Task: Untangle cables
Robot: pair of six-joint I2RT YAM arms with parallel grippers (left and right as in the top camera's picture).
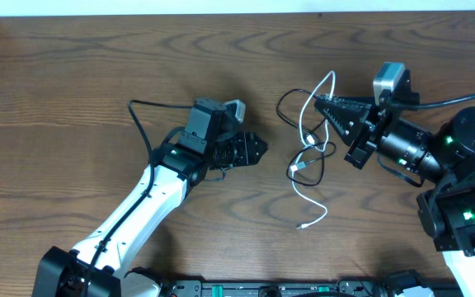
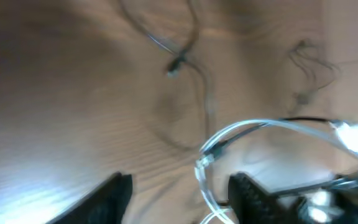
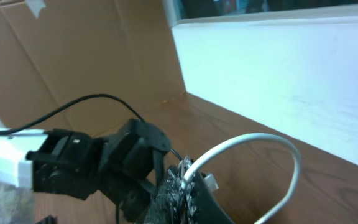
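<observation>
The white cable [image 1: 326,211] and black cable [image 1: 279,106] lie looped together at the table's middle right. My right gripper [image 1: 318,99] is shut on the white cable's upper loop [image 3: 278,140], which arches out of the tip [image 3: 185,173]. My left gripper [image 1: 262,151] sits just left of the tangle, its two fingers apart with nothing clamped. The blurred left wrist view shows a white cable loop [image 2: 253,124] ahead of that gripper [image 2: 179,190], running close by the right finger [image 2: 253,196]. Farther off, a black strand ends in a small plug [image 2: 176,64].
Brown wooden table [image 1: 72,91]. The left arm [image 1: 138,206] reaches in from the bottom left and the right arm [image 1: 435,157] from the right. A thick black arm cable [image 1: 143,124] curves left of the left wrist. A white wall [image 3: 278,68] runs along the far edge.
</observation>
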